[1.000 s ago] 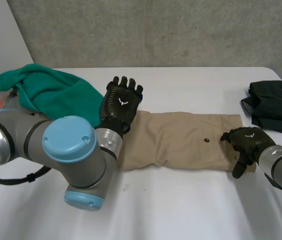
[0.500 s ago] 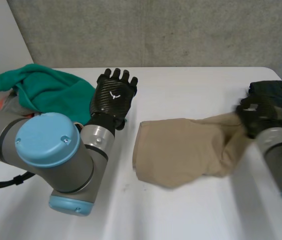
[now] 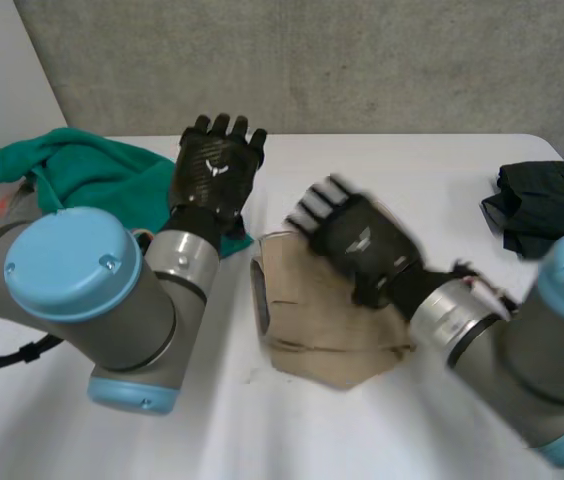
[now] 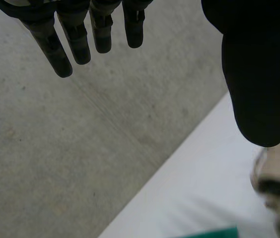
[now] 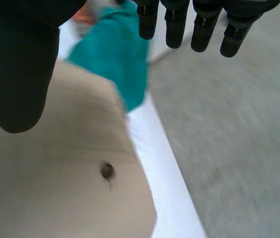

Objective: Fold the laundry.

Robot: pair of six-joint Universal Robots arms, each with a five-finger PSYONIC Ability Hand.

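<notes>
R hand (image 3: pixel 357 238), fingers straight & empty, over smooth tan shorts (image 3: pixel 307 330) doubled into a rumpled slab; L hand (image 3: pixel 217 170) splayed, empty, nr crumpled green cloth (image 3: pixel 92 180).

We log the left robot hand (image 3: pixel 217 172) held level with its back toward the head camera. Its fingers (image 4: pixel 78 42) are straight and close together, the thumb (image 4: pixel 259 74) stands apart, and it holds nothing. Left arm (image 3: pixel 72 300) bent at the elbow, forearm angling up to the wrist. Right robot hand (image 3: pixel 359 238) reaches across toward the left one, fingers (image 5: pixel 175 25) straight and close together, empty. Right arm (image 3: pixel 522 350) slopes in from the near right.
</notes>
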